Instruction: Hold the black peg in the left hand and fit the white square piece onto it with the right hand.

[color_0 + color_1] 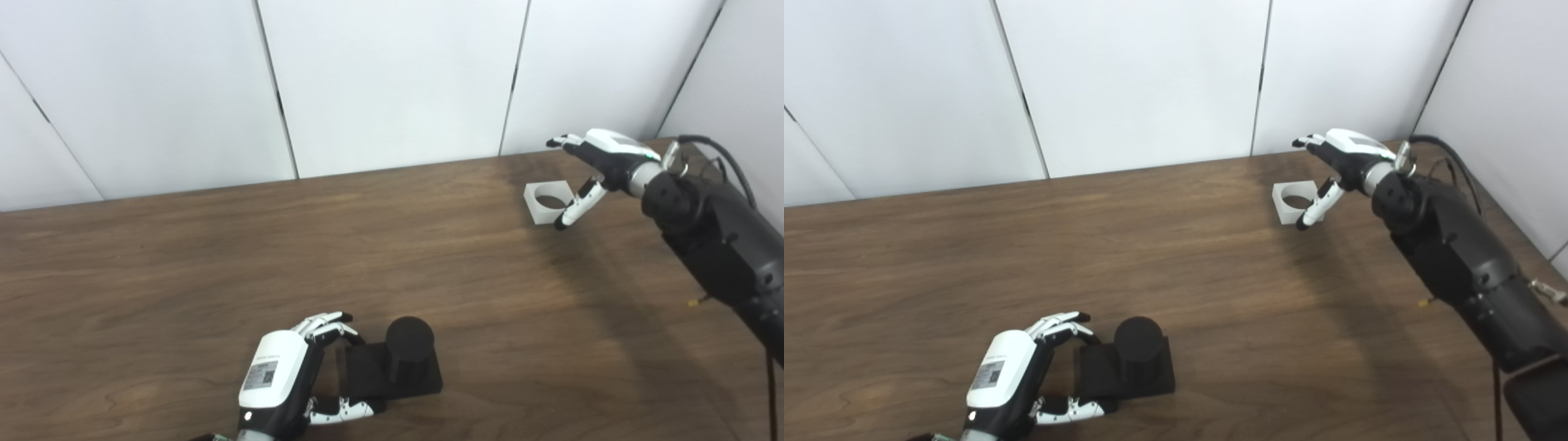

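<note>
At your near left, the left hand has its white-shelled fingers curled apart around the left edge of the black peg, a matte cylinder standing on a flat square base; whether they touch the base you cannot tell. Far right, the white square piece, a smooth block with a round hole, lies flat, and the right hand hovers over it, fingers spread, holding nothing. Everything sits on a dark wood-grain table backed by plain white wall panels.
</note>
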